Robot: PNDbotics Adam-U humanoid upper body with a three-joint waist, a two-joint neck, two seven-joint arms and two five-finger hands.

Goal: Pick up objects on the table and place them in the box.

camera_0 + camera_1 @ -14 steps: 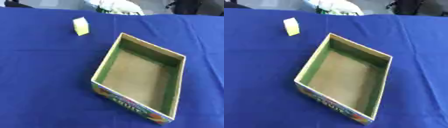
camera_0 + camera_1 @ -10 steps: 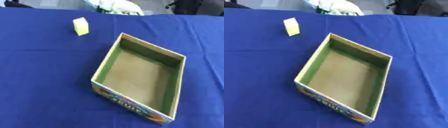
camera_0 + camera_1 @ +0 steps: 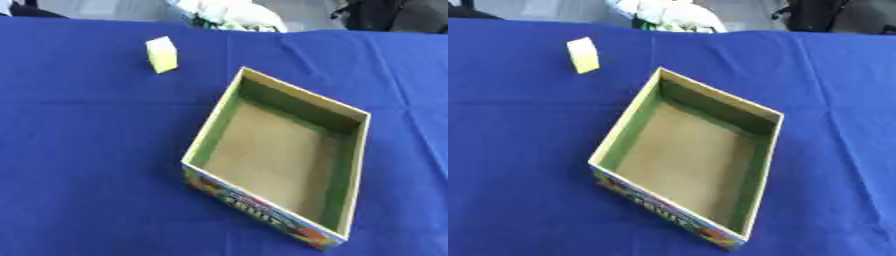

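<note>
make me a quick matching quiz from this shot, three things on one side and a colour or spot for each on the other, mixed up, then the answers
Things:
1. small block
2. box
3. tablecloth

Descriptions:
A. plain blue, spread under everything
B. pale yellow, standing far left of the box
C. open top, green inner walls, nothing inside

Pairs: 1-B, 2-C, 3-A

Neither robot hand shows in either view.

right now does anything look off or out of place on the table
Nothing is spilled or damaged. The box sits turned at an angle on the blue cloth and is empty; the yellow block stands apart beyond its far left corner.
</note>
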